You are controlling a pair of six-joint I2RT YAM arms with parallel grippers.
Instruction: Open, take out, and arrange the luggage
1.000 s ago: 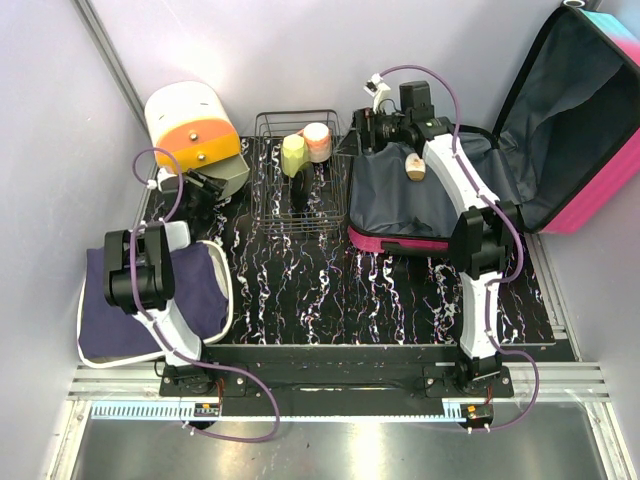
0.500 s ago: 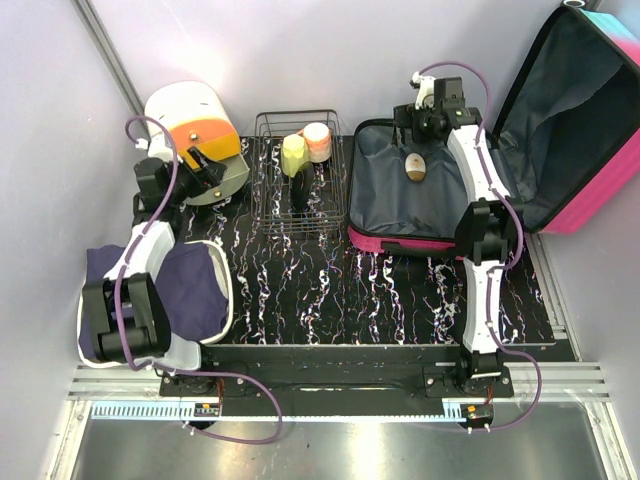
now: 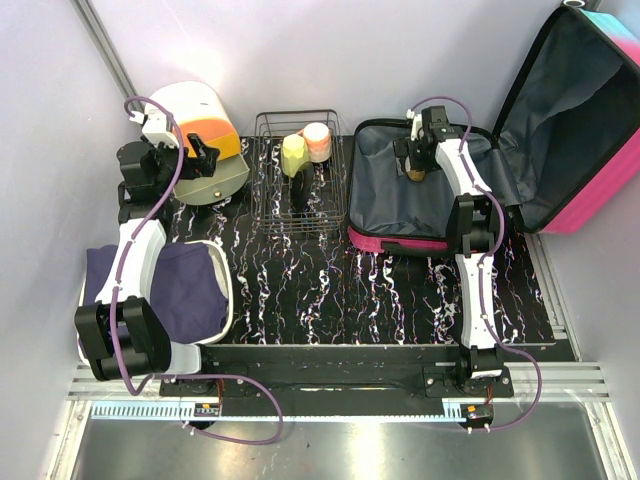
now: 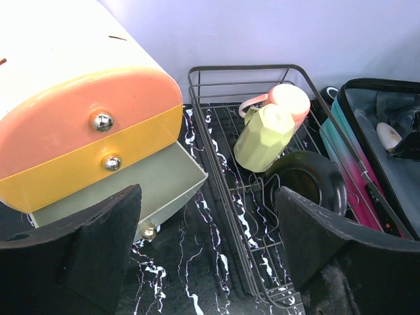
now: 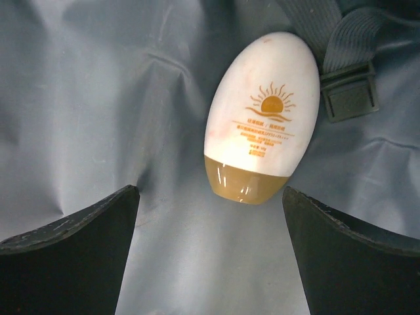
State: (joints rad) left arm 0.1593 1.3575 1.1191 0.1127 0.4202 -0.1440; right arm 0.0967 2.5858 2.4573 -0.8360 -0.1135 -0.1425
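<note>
The luggage lies open at the back right, its pink lid [image 3: 590, 110] propped up and its grey-lined base [image 3: 385, 205] flat on the table. A white sunscreen bottle with a tan cap [image 5: 262, 118] lies on the lining. My right gripper [image 3: 416, 158] hangs open just above that bottle, and in the right wrist view the gripper [image 5: 210, 190] has a finger on each side of the cap end without touching it. My left gripper [image 3: 197, 160] is open and empty in front of the white-and-orange drawer box [image 3: 190, 120]. The left wrist view shows the gripper [image 4: 209, 190] over the table.
The drawer box's bottom drawer [image 4: 131, 190] stands open. A wire basket [image 3: 262, 185] between box and luggage holds a green cup [image 4: 264, 134], a pink cup [image 4: 285, 102] and a black bowl [image 4: 305, 184]. A white tray [image 3: 228, 290] with dark blue cloth lies front left.
My right gripper has come from the luggage's back left corner to just over the bottle. My left arm has unfolded and raised its gripper toward the drawer box.
</note>
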